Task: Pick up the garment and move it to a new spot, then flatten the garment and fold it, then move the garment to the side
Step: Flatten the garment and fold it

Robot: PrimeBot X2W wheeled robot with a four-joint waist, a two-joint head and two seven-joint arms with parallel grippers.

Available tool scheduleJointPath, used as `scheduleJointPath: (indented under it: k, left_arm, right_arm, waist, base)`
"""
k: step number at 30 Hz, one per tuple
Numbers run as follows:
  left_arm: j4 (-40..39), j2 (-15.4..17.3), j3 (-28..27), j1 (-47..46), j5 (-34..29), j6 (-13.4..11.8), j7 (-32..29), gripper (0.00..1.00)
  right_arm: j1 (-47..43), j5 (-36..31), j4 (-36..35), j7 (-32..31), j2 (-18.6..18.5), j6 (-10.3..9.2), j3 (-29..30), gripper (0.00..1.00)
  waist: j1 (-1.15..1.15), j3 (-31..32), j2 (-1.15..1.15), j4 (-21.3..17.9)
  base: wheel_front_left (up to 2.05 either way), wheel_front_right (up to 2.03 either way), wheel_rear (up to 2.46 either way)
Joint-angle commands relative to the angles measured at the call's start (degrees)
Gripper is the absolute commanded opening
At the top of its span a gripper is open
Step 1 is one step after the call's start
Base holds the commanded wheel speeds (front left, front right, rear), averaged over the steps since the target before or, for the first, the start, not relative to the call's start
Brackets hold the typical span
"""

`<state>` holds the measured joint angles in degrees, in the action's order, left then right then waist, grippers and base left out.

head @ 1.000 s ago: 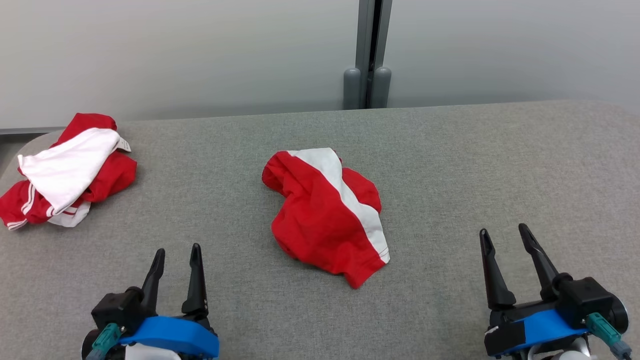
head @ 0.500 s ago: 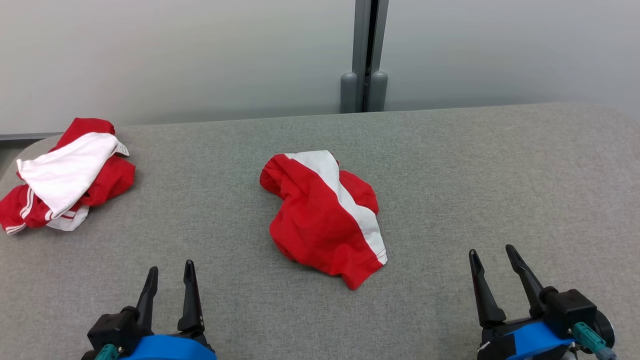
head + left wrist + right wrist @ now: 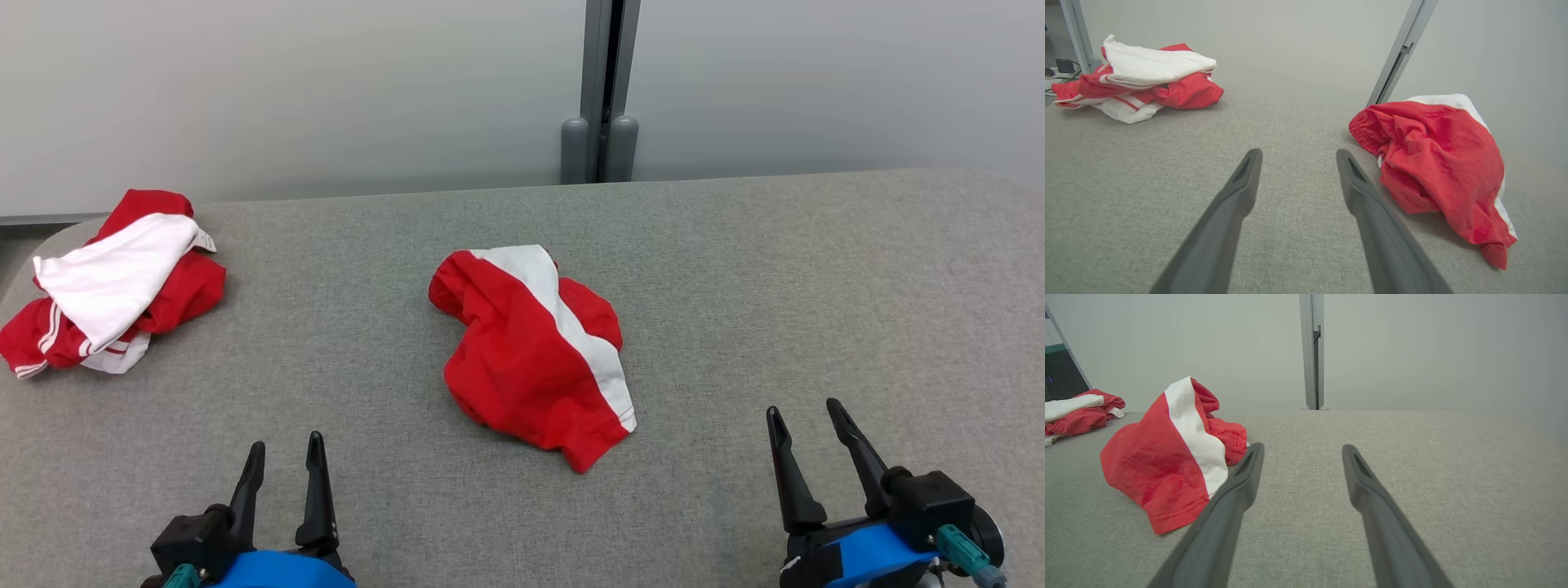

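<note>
A crumpled red garment [image 3: 531, 351] with a white stripe lies in the middle of the grey padded table [image 3: 775, 269]. It also appears to the right in the left wrist view, garment [image 3: 1437, 163], and to the left in the right wrist view, garment [image 3: 1163, 457]. My left gripper [image 3: 286, 445] stands open near the table's front edge, left of the garment and apart from it. My right gripper [image 3: 804, 412] stands open at the lower right, with nothing between its fingers. Both pairs of fingers hover over bare fabric, left gripper [image 3: 1298, 157], right gripper [image 3: 1302, 451].
A pile of red and white clothes [image 3: 110, 282] sits at the table's far left corner. A grey partition wall with a vertical post [image 3: 600, 90] stands right behind the table. Bare grey surface stretches across the right half.
Both grippers have drawn back toward the table's front edge since a second ago. The garment lies as before; the camera has shifted slightly.
</note>
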<state>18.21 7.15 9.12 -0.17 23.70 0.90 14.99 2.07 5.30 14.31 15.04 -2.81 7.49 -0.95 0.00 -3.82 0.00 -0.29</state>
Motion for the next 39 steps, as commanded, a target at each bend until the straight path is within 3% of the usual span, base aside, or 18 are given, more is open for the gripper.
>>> scheduleJointPath:
  k: [1,14,19,30,31,32,34,39]
  left_arm:
    - [0.13,0.00,-0.22,-0.80,-0.17,0.06,0.29,1.00]
    - [-0.92,-0.67,-0.27,-2.58,-1.09,0.48,0.29,1.00]
    - [-1.28,-1.09,-0.08,-3.32,-1.32,0.87,0.29,1.00]
    - [-1.83,-2.22,0.32,-4.95,-2.29,1.57,0.29,1.00]
    - [-1.84,-2.29,0.25,-4.92,-2.24,1.57,0.29,1.00]
    - [-1.84,-2.38,0.17,-4.92,-2.29,1.51,0.29,1.00]
    - [-1.79,-2.50,-0.05,-4.93,-2.43,1.51,0.29,1.00]
    - [-2.02,-2.62,-0.55,-4.60,-2.66,1.59,0.29,1.00]
  right_arm:
    - [0.27,0.30,-0.08,0.22,-0.14,0.01,0.13,1.00]
    - [4.94,-2.18,1.41,0.22,-0.14,0.01,-2.58,1.00]
    - [9.55,-5.09,10.50,-1.43,-0.15,0.01,-5.59,1.00]
    - [20.76,-2.79,28.55,-7.17,-0.18,0.01,-11.30,1.00]
    - [21.48,-2.30,29.49,-7.33,-0.17,0.01,-12.16,0.82]
    - [22.06,-1.63,30.39,-7.58,-0.16,0.01,-12.95,0.41]
    - [22.94,-0.62,31.50,-7.38,-0.17,0.01,-14.15,0.00]
    - [23.82,-0.71,31.97,-5.19,-0.19,0.01,-14.53,0.00]
  waist:
    - [0.00,-0.06,0.00,0.09]
    - [0.00,-2.00,0.00,2.54]
    - [0.00,-3.23,0.00,4.38]
    - [0.00,-6.39,0.00,8.57]
    - [0.00,-6.48,0.00,8.71]
    - [0.00,-6.55,0.00,8.81]
    - [0.00,-6.55,0.00,8.83]
    - [0.00,-6.19,0.00,7.98]
  base:
    - [0.00,0.00,0.00]
    - [0.00,0.00,0.00]
    - [0.00,0.00,0.00]
    - [0.00,0.00,0.00]
    - [0.00,0.00,0.00]
    - [0.00,0.00,0.00]
    - [0.00,0.00,0.00]
    - [0.00,0.00,0.00]
